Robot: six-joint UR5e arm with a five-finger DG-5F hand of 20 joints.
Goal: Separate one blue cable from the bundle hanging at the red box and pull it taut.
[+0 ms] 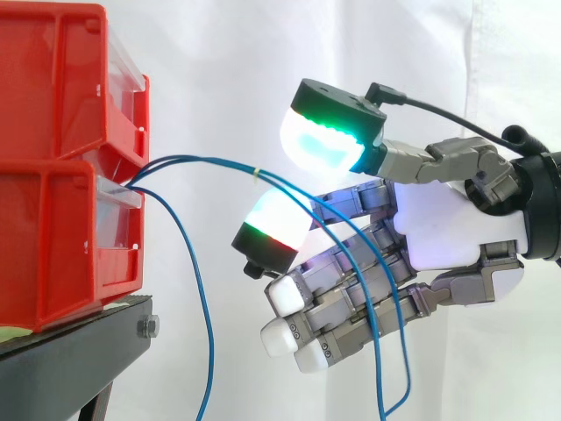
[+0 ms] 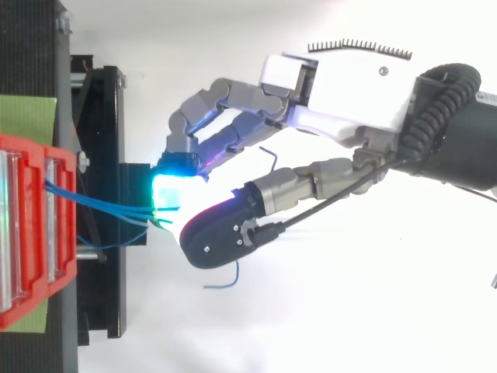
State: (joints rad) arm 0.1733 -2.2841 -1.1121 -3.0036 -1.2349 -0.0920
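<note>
Several thin blue cables (image 1: 210, 160) come out between the two stacked red boxes (image 1: 53, 175) and arc to the right, held together by a small pale tie (image 1: 256, 173). From there two strands drop down in front of the hand's fingers. One more blue strand (image 1: 197, 298) hangs straight down beside the stand. My hand (image 1: 447, 228) reaches in from the right, its fingers relaxed and slightly bent. The bundle passes through the gap between the green-glowing thumb pad (image 1: 326, 136) and a fingertip (image 1: 276, 224) below it; a gap shows between them. From above, a cyan-glowing fingertip (image 2: 167, 190) sits right at the cables (image 2: 101, 202).
The red boxes (image 2: 31, 225) stand on a black stand (image 1: 79, 338) at the left, with a green sheet (image 2: 27, 113) beneath them. Loose blue cable ends (image 2: 225, 281) show below the hand. A white curtain is behind.
</note>
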